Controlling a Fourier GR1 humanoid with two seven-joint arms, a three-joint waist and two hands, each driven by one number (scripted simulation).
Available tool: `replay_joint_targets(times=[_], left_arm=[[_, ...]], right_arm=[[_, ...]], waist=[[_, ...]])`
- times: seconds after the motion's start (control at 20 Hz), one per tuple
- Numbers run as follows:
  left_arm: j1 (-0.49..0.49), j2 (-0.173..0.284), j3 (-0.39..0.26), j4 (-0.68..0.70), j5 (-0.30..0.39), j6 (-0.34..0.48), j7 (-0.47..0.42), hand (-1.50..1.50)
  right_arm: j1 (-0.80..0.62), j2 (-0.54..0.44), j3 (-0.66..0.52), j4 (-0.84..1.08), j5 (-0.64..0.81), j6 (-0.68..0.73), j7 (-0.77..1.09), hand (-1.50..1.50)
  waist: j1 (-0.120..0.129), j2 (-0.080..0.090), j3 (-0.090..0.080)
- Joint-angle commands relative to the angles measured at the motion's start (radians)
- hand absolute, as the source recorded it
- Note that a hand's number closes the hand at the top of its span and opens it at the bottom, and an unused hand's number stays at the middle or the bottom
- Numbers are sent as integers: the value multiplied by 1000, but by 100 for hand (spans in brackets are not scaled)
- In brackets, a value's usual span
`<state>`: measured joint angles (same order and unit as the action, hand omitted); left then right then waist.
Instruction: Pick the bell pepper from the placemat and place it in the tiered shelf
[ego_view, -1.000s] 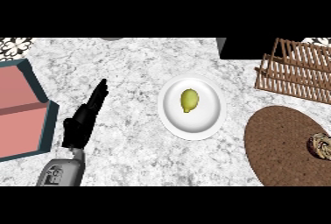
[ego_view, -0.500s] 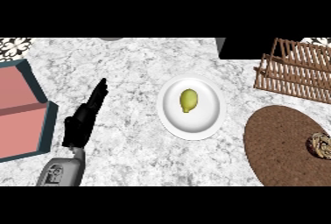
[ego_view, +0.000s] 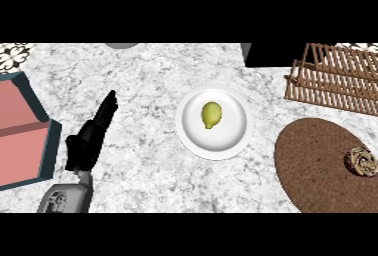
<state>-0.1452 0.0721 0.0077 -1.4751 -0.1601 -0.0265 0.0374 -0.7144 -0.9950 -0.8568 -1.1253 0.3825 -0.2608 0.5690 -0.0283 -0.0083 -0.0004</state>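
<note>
**Only your left arm is showing**

Your left hand (ego_view: 90, 137) sits at the lower left, fingers straight and together, pointing up and a bit right, holding nothing. The grey forearm (ego_view: 66, 199) comes in from the bottom edge. Your right hand isn't visible.

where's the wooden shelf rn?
Head view, upper right: the wooden shelf sits just above the round brown placemat, right of the white plate.

Bench (ego_view: 148, 75) grey-white marbled. Plate (ego_view: 221, 145) white, fruit (ego_view: 211, 115) yellow-green. Placemat (ego_view: 317, 160) brown, speckled. Shelf (ego_view: 336, 80) brown, slatted. Box (ego_view: 22, 130) pink, teal-rimmed. Left robot hand (ego_view: 90, 142) black.
</note>
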Motion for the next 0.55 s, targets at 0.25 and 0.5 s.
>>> replay_joint_targets(times=[0.25, 0.5], left_arm=[[-12, 4, 19, 9, 11, 2, 2, 0], [-4, -2, 0, -26, -6, 10, 33, 0]], right_arm=[[363, -144, -330, -60, -165, 355, 19, -150], [566, -88, -566, -42, -248, 527, -111, -150]], waist=[[-20, -1, 1], [-21, -2, 2]])
